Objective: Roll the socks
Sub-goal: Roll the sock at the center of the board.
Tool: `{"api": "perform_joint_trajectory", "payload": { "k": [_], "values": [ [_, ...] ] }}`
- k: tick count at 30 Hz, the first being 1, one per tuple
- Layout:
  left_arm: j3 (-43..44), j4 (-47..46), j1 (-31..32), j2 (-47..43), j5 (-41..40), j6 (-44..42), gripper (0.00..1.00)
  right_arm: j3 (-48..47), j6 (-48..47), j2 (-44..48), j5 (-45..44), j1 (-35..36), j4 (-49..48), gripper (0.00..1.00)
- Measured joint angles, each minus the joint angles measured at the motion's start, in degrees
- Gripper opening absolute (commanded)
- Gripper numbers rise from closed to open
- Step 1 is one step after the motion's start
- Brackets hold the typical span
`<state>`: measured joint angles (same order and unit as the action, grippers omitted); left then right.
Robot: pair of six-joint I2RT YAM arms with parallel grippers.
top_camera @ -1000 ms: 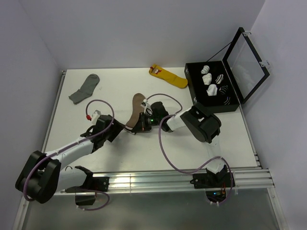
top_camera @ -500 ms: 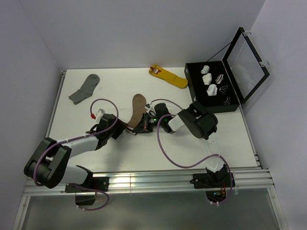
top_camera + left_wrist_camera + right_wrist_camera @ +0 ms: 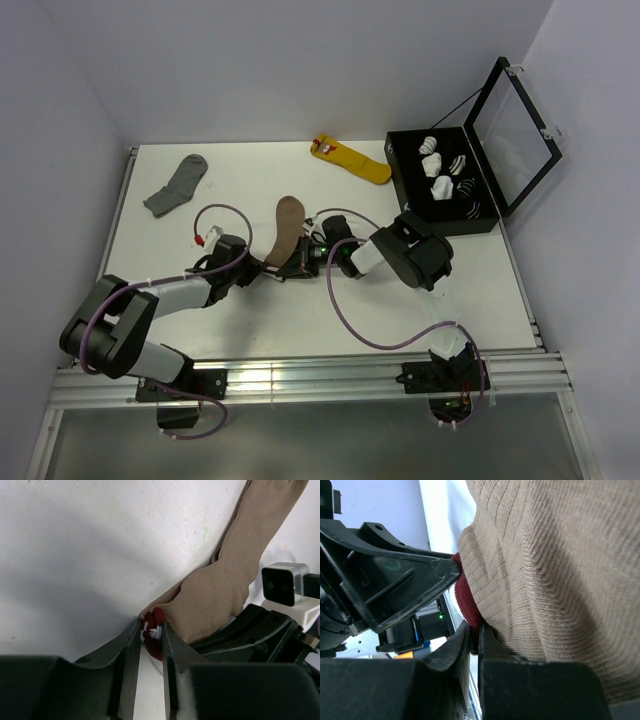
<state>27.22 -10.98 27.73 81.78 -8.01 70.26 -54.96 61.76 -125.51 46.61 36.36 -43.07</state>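
L gripper [image 3: 150, 624] closing on red cuff [image 3: 152, 632] | R gripper [image 3: 474, 627] clamped on same cuff, opp. side | sock [image 3: 288, 222] flat mid-table, toe pointing away | step: roll start, prob. | nxt: turn cuff toward toe, keep tight

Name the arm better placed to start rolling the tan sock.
Right, probably. The right gripper is shut on the tan sock at the red cuff, so it could turn it over. The left gripper only flanks that cuff, a gap showing between its jaws.
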Motion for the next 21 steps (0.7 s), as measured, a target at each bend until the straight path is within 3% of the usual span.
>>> {"api": "perform_joint_trajectory", "payload": {
  "k": [8, 13, 21],
  "values": [
    [2.1, 2.8, 0.6, 0.6, 0.0, -1.1, 0.09, -0.2, -10.3, 5.5, -4.9, 0.7, 9.3, 0.45],
    [5.3, 7.7, 0.7, 0.6, -0.3, -4.2, 0.09, 1.5, -20.6, 13.2, -14.0, 2.6, 16.2, 0.55],
    [12.3, 15.8, 0.7, 2.3, -0.4, -9.8, 0.09, 5.0, -39.2, 23.9, -34.8, 9.9, 20.7, 0.56]
  ]
}}
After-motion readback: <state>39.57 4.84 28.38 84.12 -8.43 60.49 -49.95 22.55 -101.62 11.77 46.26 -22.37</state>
